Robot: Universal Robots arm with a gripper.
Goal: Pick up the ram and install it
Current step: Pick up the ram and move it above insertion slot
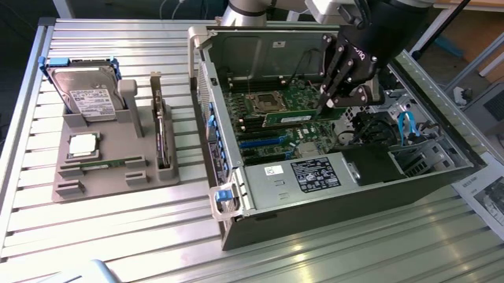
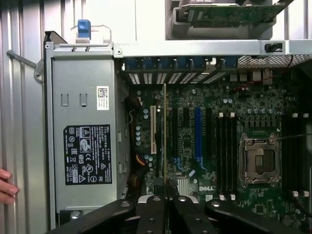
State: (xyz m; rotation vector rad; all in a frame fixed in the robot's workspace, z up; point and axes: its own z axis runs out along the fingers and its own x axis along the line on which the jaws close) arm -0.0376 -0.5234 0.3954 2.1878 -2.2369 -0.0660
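Arm is reached down into the open PC case (image 1: 236, 203) at the exterior view's right. The ram (image 1: 295, 117) is clamped tight in the gripper (image 1: 334, 106) and held just above the motherboard (image 1: 275, 138), beside the CPU socket (image 1: 264, 101).

Case (image 1: 206, 88) lies open side up, free drop-in. Hand (image 1: 331, 105) gripping the ram (image 1: 299, 117) sits over the motherboard (image 2: 229, 102). Power supply (image 1: 315, 172) near on one flank, blue cables (image 1: 405, 127) and drive cage (image 1: 421, 159) at exterior view's right. Person's fingers (image 2: 6, 187) just outside the case wall.
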